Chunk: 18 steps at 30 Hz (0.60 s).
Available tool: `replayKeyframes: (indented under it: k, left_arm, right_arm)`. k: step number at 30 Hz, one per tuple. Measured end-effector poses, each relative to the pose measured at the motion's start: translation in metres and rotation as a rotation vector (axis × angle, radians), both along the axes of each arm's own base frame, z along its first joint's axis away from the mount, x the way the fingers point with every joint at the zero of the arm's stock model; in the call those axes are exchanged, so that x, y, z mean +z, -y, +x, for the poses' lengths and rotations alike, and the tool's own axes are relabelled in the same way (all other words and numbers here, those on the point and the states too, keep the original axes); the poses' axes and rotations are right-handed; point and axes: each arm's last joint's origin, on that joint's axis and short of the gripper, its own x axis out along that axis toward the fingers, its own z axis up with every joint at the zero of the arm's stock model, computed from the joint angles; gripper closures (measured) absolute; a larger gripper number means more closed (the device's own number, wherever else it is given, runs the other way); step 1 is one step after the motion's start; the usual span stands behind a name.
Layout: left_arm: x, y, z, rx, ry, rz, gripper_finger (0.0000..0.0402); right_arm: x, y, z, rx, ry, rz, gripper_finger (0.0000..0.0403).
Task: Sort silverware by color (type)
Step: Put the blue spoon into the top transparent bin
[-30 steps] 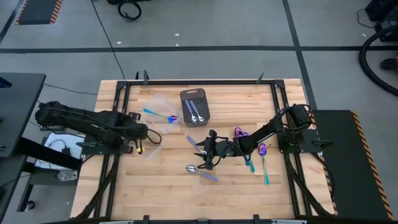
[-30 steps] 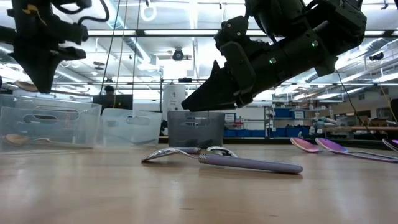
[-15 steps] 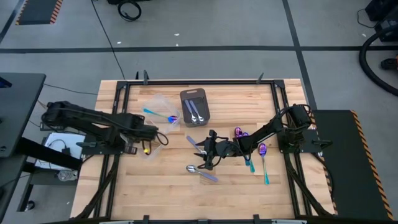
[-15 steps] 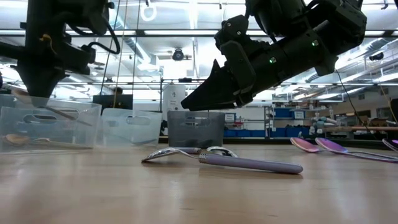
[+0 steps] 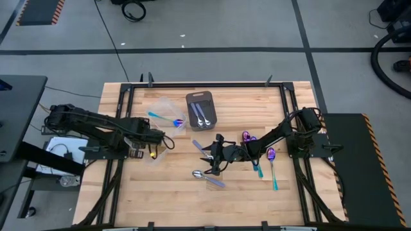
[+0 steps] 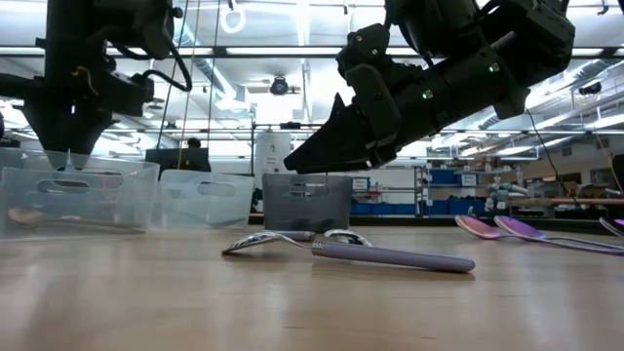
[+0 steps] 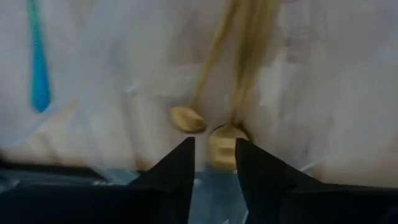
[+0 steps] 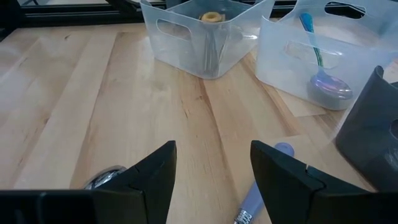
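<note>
My left gripper [image 5: 162,139] hangs open over the near clear tub [image 5: 154,147], fingers pointing down. Two gold spoons [image 7: 186,118] [image 7: 227,144] lie on the tub's floor below its fingertips [image 7: 214,158]. My right gripper [image 5: 214,160] stands open just above mid-table. It is between a silver-bowled spoon with a lilac handle [image 5: 209,178] [image 6: 351,251] and a second such spoon [image 5: 198,145] [image 8: 258,193], touching neither. Purple-bowled spoons with teal handles [image 5: 270,154] lie on the wood beside the right arm.
A second clear tub [image 5: 166,110] with a teal-handled spoon [image 5: 164,119] stands behind the first. The dark grey tray [image 5: 189,112] at the far middle holds silver spoons. Bare wood lies along the near edge [image 5: 192,205].
My left gripper has gone toward the table's right edge and down over the near tub. It has let go of the gold spoon that hung slanting below its fingers; the spoon has dropped into the tub.
</note>
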Motion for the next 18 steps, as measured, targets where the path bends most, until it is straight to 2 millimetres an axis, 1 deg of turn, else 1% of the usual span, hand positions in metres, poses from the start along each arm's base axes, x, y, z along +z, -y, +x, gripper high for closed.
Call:
replayKeyframes:
  k: [4, 9, 12, 16, 18]
  left_arm:
    - [0.013, -0.001, 0.007, 0.056, 0.084, 0.110, 0.0263]
    - [0.030, 0.011, 0.024, 0.066, 0.292, 0.200, 0.0273]
    - [0.033, 0.023, 0.036, 0.033, 0.445, 0.176, 0.0283]
    - [0.039, 0.041, 0.053, -0.019, 0.658, 0.113, 0.0285]
    - [0.042, 0.049, 0.061, -0.029, 0.747, 0.080, 0.0285]
  right_arm:
    - [0.000, 0.000, 0.000, 0.000, 0.000, 0.000, 0.0188]
    - [0.000, 0.000, 0.000, 0.000, 0.000, 0.000, 0.0188]
    - [-0.001, 0.000, -0.001, 0.000, -0.014, -0.003, 0.0188]
    - [-0.004, 0.000, -0.002, -0.007, -0.049, 0.006, 0.0188]
    - [-0.001, -0.001, -0.006, -0.003, -0.081, 0.001, 0.0188]
